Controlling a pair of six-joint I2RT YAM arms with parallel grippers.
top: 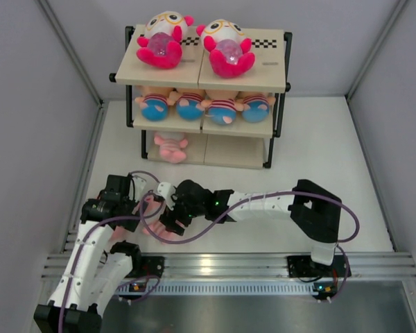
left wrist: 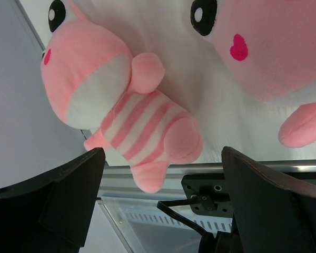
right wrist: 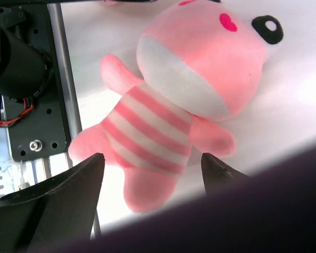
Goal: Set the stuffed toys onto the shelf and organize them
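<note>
Two pink striped toys lie on the white table by my arms. One (left wrist: 121, 110) is below my open left gripper (left wrist: 163, 174), lying on its back. The head of the other (left wrist: 263, 47) shows at upper right. My open right gripper (right wrist: 150, 168) hovers over a pink striped toy (right wrist: 174, 105), its legs between the fingers, not touching. In the top view both grippers (top: 140, 207) (top: 168, 220) meet over these toys (top: 161, 234). The shelf (top: 263, 80) holds two white-and-magenta toys (top: 163, 38) on top, several peach toys (top: 191, 105) in the middle and one pink striped toy (top: 170, 147) at the bottom left.
Grey walls (top: 28, 139) enclose the table on both sides. The metal rail (top: 229, 263) with the arm bases runs along the near edge. A purple cable (right wrist: 253, 211) blurs across the bottom of the right wrist view. The right half of the bottom tier (top: 236, 149) is bare.
</note>
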